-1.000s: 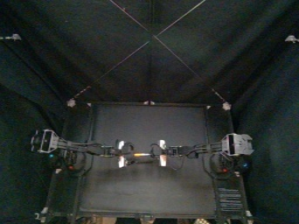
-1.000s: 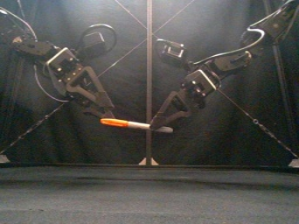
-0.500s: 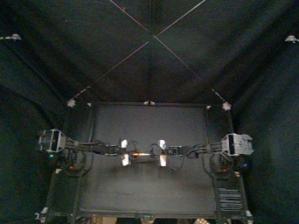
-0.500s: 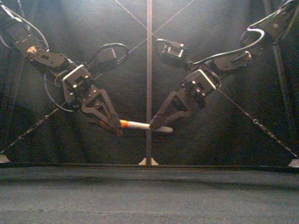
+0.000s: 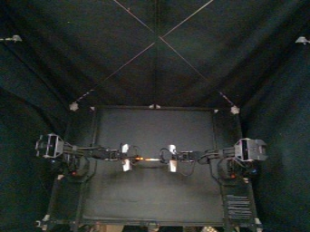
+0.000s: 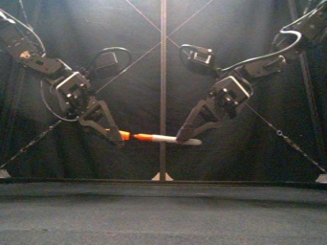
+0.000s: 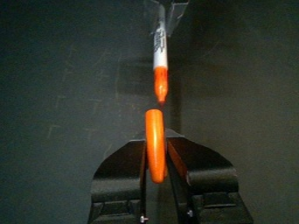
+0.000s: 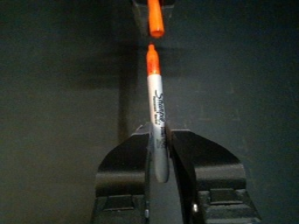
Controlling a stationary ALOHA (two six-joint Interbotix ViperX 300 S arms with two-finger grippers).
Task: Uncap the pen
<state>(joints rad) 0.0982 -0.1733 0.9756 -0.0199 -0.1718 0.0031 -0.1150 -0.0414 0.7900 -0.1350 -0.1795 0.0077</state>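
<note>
Cap (image 7: 155, 144) clear of the pen (image 8: 152, 96)
Left hand (image 6: 119, 135) clamps the cap, right hand (image 6: 192, 140) the pen, end to end on one axis

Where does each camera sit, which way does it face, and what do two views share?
Top: high above, looking down at the table; both arms show.
Front: at the table's front edge, looking level toward the back curtain; left gripper, right gripper.
Left wrist: on the left arm, looking along its jaws at the cap.
Right wrist: on the right arm, looking along its jaws at the pen.
Shared: both wrist views show cap and pen apart.
</note>
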